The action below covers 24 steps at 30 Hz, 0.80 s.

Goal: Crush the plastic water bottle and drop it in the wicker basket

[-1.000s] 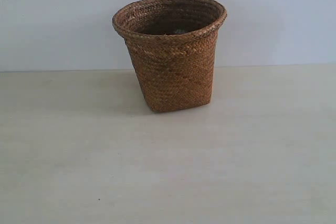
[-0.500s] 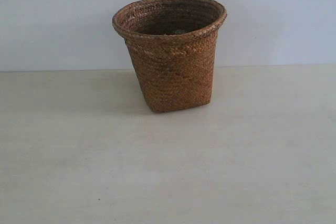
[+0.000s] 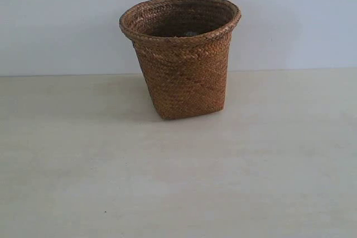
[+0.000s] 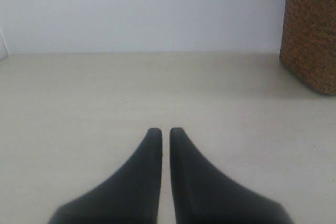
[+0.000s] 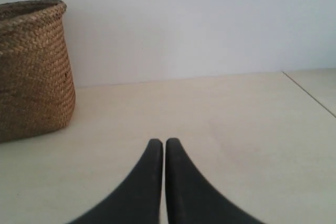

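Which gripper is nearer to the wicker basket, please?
Probably right. The right gripper sits shut beside the wicker basket, which looms larger in its view; the left gripper, also shut, sits off its other side.

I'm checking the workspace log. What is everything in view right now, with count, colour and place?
wicker basket: one, brown, upright on the table near the wall.
pale glint: one, whitish, just inside the basket's rim; too small to identify.
table: one, pale cream, under the basket.
wall: one, pale bluish white, behind the table.
left gripper: one, black, jaws closed on nothing, well above the table.
right gripper: one, black, jaws closed on nothing, well above the table.
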Available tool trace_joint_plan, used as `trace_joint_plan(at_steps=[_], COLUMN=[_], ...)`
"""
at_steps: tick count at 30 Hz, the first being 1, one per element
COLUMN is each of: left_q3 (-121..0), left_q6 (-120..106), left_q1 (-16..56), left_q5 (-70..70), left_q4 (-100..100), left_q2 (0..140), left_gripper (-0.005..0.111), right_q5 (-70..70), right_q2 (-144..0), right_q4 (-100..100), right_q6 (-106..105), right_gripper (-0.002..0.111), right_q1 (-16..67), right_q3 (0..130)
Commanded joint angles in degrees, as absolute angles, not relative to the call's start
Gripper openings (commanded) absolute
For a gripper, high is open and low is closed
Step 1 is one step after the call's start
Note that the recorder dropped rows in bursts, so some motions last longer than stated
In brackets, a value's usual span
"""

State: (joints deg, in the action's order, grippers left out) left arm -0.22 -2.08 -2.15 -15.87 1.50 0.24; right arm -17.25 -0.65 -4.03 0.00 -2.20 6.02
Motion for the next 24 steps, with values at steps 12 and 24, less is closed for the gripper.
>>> trace_joint_plan(at_steps=[12,24], left_q3=[0.0,0.0], left_q6=[-1.7,-1.7], left_q1=[-2.4,-2.4], left_q5=[-15.4,-15.4], left_q4=[1.8,1.8], left_q2=[0.0,0.0], left_gripper=[0.004,0.004], right_q5=[-18.5,-18.5], right_q2=[0.0,0.0], right_q4=[-3.1,-3.1], right_q6=[-1.4,-1.4], right_gripper=[0.0,0.0], right_q1=[-2.2,-2.2], right_q3=[0.0,0.0])
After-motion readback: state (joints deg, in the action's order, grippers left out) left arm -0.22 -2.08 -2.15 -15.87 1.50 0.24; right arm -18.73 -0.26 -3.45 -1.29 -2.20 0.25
